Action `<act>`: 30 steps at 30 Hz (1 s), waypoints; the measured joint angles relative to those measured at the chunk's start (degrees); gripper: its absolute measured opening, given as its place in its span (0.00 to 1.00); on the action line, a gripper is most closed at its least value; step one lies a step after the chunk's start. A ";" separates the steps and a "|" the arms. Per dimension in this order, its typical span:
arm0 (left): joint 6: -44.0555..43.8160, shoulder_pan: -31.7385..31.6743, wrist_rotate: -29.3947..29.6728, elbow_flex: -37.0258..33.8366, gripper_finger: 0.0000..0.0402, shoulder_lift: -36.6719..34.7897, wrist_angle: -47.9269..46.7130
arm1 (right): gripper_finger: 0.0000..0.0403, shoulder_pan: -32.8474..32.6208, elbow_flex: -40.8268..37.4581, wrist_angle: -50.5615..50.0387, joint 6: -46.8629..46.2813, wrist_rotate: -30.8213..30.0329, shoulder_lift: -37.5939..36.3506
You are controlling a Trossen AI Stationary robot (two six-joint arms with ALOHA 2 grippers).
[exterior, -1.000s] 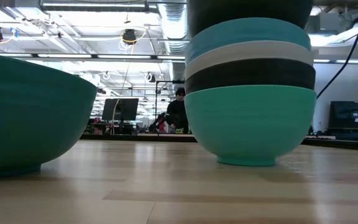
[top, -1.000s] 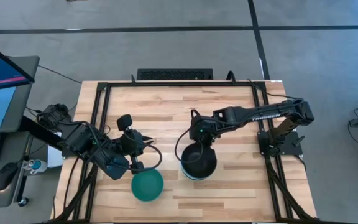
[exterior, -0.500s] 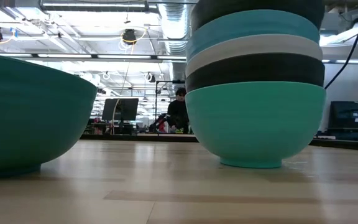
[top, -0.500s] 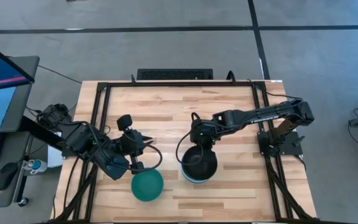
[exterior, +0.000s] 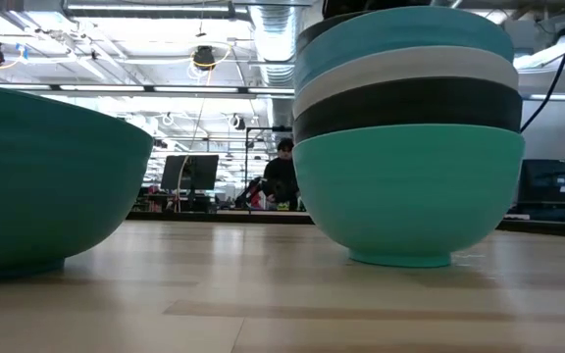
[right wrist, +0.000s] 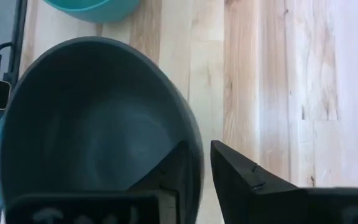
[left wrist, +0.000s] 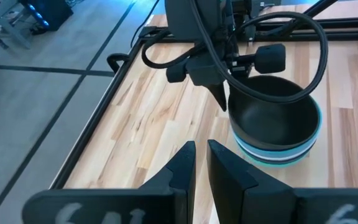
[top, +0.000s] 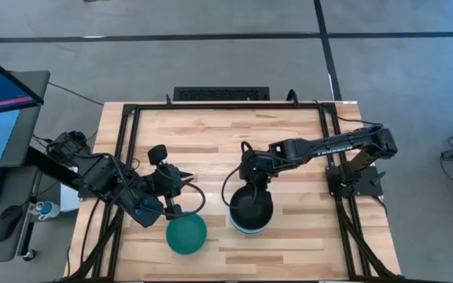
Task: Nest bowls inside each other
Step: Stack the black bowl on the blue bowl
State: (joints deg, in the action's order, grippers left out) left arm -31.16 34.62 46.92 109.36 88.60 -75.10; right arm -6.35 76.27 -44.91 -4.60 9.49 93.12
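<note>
A stack of several nested bowls [top: 250, 214] stands right of the table's middle: cyan at the bottom [exterior: 410, 196], then black, white and cyan, with a black bowl [right wrist: 92, 137] on top. A darker teal bowl [top: 186, 234] rests alone on its foot near the front edge. My right gripper [right wrist: 199, 163] is open astride the top black bowl's far rim, one finger inside and one outside. My left gripper [left wrist: 201, 155] hovers above the table by the teal bowl's far side, shut and holding nothing. My right gripper comes slanting down from the far side, its fingers [right wrist: 232, 171] on either side of the black bowl's far rim [right wrist: 194, 146]. The bowl sits tilted in the stack. Whether either finger touches the rim I cannot tell.
A black metal frame [top: 226, 104] runs around the wooden table top. Bare wood lies at the far side and at the right of the stack. A monitor, keyboard and mouse [top: 6, 222] stand off the table's left edge. A person sits far off in the room [exterior: 282, 172].
The top black bowl has sunk into the stack: in the low view a broad band of it stood above the upper cyan bowl, and now only a sliver shows. The stack has shifted slightly on the table. My left arm has kept still.
</note>
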 joint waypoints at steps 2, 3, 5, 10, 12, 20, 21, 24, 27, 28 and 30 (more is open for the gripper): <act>-0.02 -0.01 0.00 0.00 0.08 0.00 -0.01 | 0.23 -0.02 0.00 0.13 0.00 1.19 0.00; -0.02 -0.01 0.00 0.00 0.08 0.00 -0.03 | 0.23 -0.04 0.00 0.35 0.01 1.35 0.00; -0.02 0.00 0.00 0.00 0.08 0.02 -0.03 | 0.21 -0.10 0.00 0.63 0.04 1.40 0.00; -0.02 -0.01 0.00 0.00 0.08 0.02 -0.03 | 0.09 0.00 0.00 0.55 0.09 1.16 0.00; -0.04 -0.01 0.00 0.00 0.08 0.02 -0.03 | 0.04 0.00 0.00 0.64 0.42 1.21 0.00; -0.07 0.00 0.02 0.00 0.08 0.02 -0.03 | 0.04 -0.95 -1.13 1.18 0.09 1.06 -0.04; -0.07 -0.01 0.02 0.00 0.08 0.02 -0.03 | 0.03 -1.24 -2.07 1.60 0.07 1.09 -0.04; -0.05 -0.01 0.02 0.00 0.08 0.02 -0.05 | 0.04 -2.07 -4.60 2.21 -1.19 1.35 -0.05; 0.02 -0.01 0.02 0.00 0.08 0.02 -0.17 | 0.06 -2.58 -6.91 5.45 -3.03 1.87 -0.17; 0.04 -0.13 0.02 0.00 0.08 0.02 -0.34 | 0.06 -2.68 -7.02 5.70 -3.10 1.74 -0.17; -0.02 -0.41 0.02 0.00 0.08 0.02 -0.93 | 0.06 -2.69 -7.06 6.02 -3.09 1.65 -0.17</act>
State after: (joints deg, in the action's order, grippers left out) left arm -31.18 34.21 46.94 109.36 88.62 -76.03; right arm -9.04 69.21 -38.89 -7.70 11.15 92.95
